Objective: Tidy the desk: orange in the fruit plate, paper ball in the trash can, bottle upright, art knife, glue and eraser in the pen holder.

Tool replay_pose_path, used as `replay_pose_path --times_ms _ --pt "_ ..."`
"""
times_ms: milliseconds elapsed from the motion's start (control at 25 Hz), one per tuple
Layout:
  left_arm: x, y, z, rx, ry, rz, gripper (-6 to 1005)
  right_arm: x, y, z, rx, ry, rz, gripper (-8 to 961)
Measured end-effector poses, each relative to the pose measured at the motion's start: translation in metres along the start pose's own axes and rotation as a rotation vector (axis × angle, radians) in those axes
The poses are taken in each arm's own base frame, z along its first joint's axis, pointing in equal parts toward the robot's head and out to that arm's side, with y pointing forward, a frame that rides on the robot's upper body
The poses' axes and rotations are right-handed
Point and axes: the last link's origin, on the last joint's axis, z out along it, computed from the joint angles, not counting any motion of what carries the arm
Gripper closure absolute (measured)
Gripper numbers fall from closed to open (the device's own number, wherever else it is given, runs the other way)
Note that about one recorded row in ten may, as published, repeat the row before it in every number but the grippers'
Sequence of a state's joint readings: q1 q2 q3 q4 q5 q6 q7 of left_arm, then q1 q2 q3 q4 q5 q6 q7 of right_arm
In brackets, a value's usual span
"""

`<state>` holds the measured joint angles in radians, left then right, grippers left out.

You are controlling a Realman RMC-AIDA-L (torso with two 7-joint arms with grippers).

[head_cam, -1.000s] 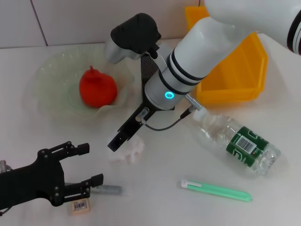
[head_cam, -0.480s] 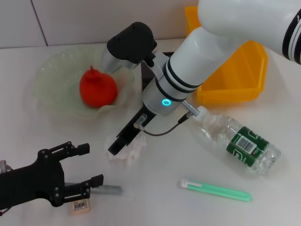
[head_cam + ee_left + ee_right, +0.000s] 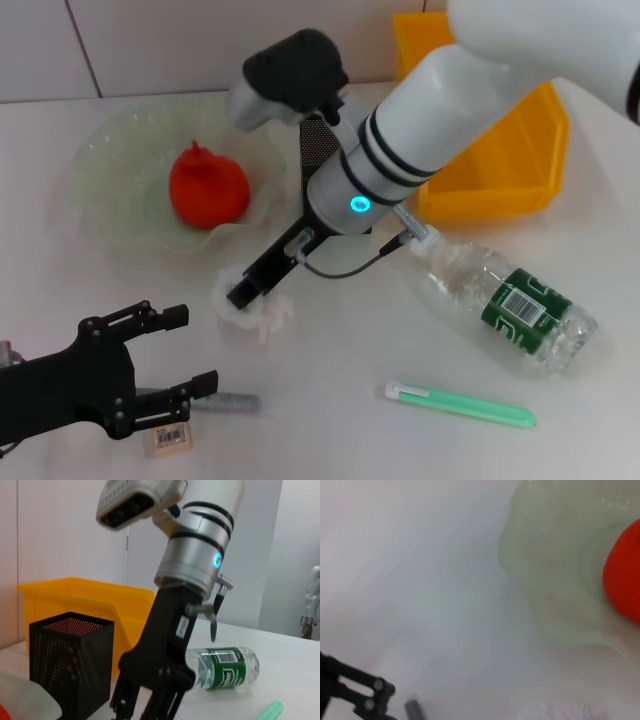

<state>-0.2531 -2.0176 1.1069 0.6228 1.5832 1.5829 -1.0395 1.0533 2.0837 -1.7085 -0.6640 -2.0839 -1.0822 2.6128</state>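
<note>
Now the right gripper (image 3: 243,295) has dropped onto the paper ball (image 3: 258,310), which has slid a little toward the fruit plate (image 3: 110,160) compared with a moment ago. Its dark fingers press into the wad, but whether they have closed on it cannot be told from these views. That suggests the grasp is under way and the trip to the trash can (image 3: 500,150) is not yet begun.

The orange (image 3: 207,186) already sits in the fruit plate. No contents show in the trash can, beyond the plate on the far side of the arm. The pen holder (image 3: 70,665) stands between plate and can, its contents unseen. The bottle (image 3: 500,300) lies on its side, well off from the plate.

The left gripper (image 3: 175,355) rests open, nearer the robot than the plate, just beside the eraser (image 3: 170,438).
</note>
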Motion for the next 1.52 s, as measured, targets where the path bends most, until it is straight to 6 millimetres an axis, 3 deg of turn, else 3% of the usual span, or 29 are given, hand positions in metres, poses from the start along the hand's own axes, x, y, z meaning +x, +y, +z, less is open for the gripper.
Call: replay_pose_path --times_ms 360,400,440,520,600,640,680,840,880,1040,1200,1520 --pt "0.001 -0.001 0.001 -0.004 0.000 0.006 185 0.002 -0.018 -0.047 -0.009 -0.123 0.057 544" --pt "0.001 -0.001 0.001 -0.004 0.000 0.006 185 0.002 -0.021 -0.056 -0.010 -0.149 0.072 555" --pt "0.002 -0.001 0.002 -0.006 0.001 0.007 185 0.002 -0.030 -0.080 -0.011 -0.227 0.108 566" --pt "0.002 -0.001 0.002 -0.006 0.001 0.007 185 0.003 -0.034 -0.091 -0.008 -0.266 0.119 593" --pt "0.002 0.000 0.003 -0.010 0.005 0.007 185 0.005 -0.042 -0.119 0.018 -0.363 0.138 607" --pt "0.002 0.000 0.003 -0.013 0.007 0.008 185 0.008 -0.050 -0.145 0.057 -0.449 0.153 608" --pt "0.003 0.000 0.004 -0.016 0.009 0.009 185 0.008 -0.050 -0.145 0.057 -0.449 0.153 608" --pt "0.005 -0.001 0.006 -0.021 0.011 0.016 185 0.024 -0.080 -0.188 0.154 -0.603 0.220 610" --pt "0.005 -0.001 0.006 -0.022 0.011 0.018 185 0.024 -0.080 -0.188 0.154 -0.603 0.220 610" --pt "0.007 -0.003 0.007 -0.027 0.013 0.026 185 0.050 -0.111 -0.204 0.259 -0.680 0.287 612" --pt "0.009 -0.003 0.008 -0.029 0.014 0.028 185 0.062 -0.122 -0.206 0.301 -0.687 0.322 614" --pt "0.012 -0.006 0.009 -0.026 0.022 0.035 185 0.085 -0.147 -0.184 0.402 -0.611 0.401 607"
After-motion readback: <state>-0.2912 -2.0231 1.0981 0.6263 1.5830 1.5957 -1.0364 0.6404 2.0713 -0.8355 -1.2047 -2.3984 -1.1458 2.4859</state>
